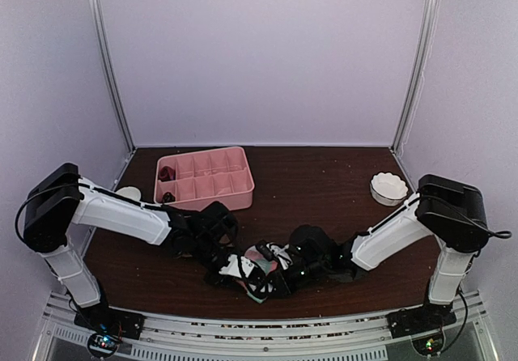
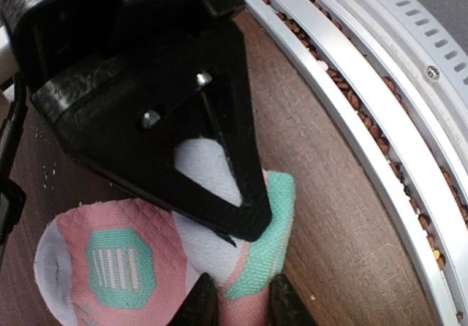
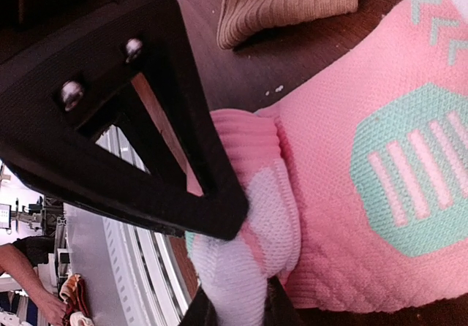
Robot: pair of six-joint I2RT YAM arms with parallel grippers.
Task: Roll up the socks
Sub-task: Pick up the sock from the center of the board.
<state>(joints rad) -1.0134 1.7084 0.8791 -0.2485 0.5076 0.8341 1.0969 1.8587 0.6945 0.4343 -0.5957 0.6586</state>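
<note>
Pale lilac walls (image 1: 267,53) close in a dark brown worktop (image 1: 324,175). A ribbed metal rail (image 1: 267,329) runs along its near edge.

The left arm (image 1: 121,214) and the right arm (image 1: 388,235) both reach inward and low. They meet at the middle of the near edge, just inside the rail.

A pink divided tray (image 1: 218,197) sits toward the far left of the worktop, well apart from where the arms meet.

The pink sock (image 2: 168,238) lies flat on the worktop between the two arms, close to the rail. It has a mint octagon patch with white bars, a white toe and a mint edge.

The left jaws are closing on a fold at the sock's mint and pink edge, and fabric fills the gap between the two dark fingertips (image 2: 201,304). The right jaws pinch a bunched white and pink part of the same sock. In each wrist view the other arm's black triangular finger lies across the sock.

The tan sock (image 3: 292,1), ribbed, lies on the worktop near the pink one without touching it. The arms hide it in the top view.

A white scalloped bowl (image 1: 388,188) stands at the right side, near the right arm's elbow. A small white dish (image 1: 128,192) shows behind the left arm, partly hidden.

A dark red bundle (image 1: 167,172) sits in the tray's far left compartment. Pale specks (image 3: 278,88) dot the wood beside the pink sock.
</note>
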